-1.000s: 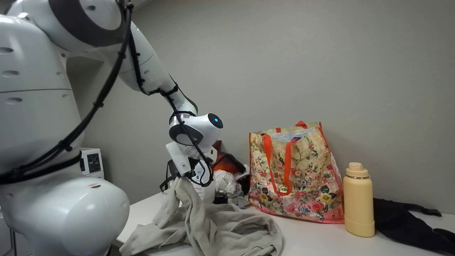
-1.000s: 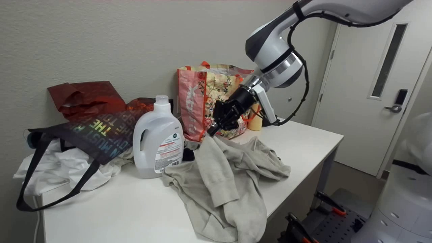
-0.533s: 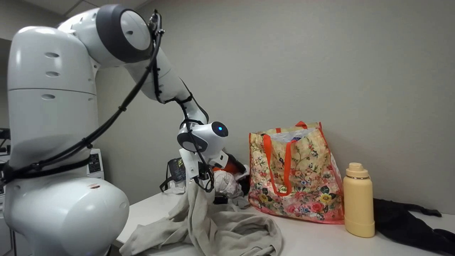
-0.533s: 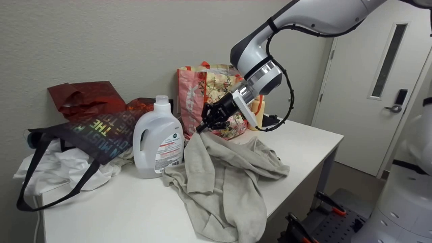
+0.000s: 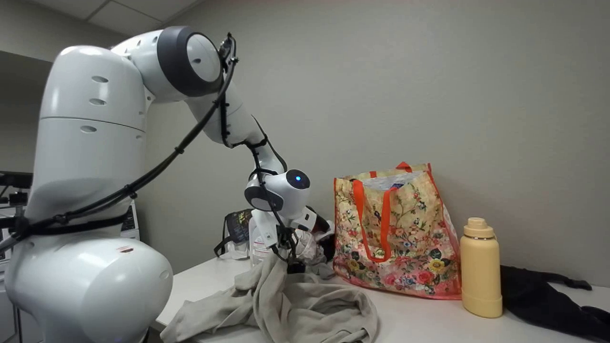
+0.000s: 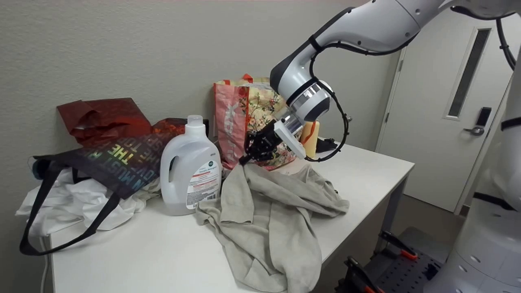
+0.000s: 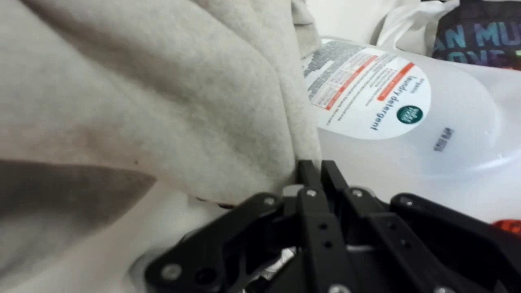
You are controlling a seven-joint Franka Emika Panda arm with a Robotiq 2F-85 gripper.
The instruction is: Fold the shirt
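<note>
Folding one part of the grey-beige shirt (image 6: 281, 228) over the rest looks to be the current step, with no neat fold made yet. In the wrist view the hand (image 7: 318, 167) has its fingers nearly together, pinching a raised peak of the cloth. The next move likely calls for laying that peak down flat, parting the fingers just enough to free it, and backing off without dragging. In an exterior view the shirt lies on the white surface (image 6: 142, 252), at four o'clock from the laundry detergent bottle (image 6: 191, 171) and six o'clock from the floral tote bag (image 6: 261, 108), its five o'clock end reaching the surface's edge. It looks soft, plain and rumpled, with deep loose creases and a straight-ended flap, perhaps a sleeve, running from the pinch toward six o'clock.
</note>
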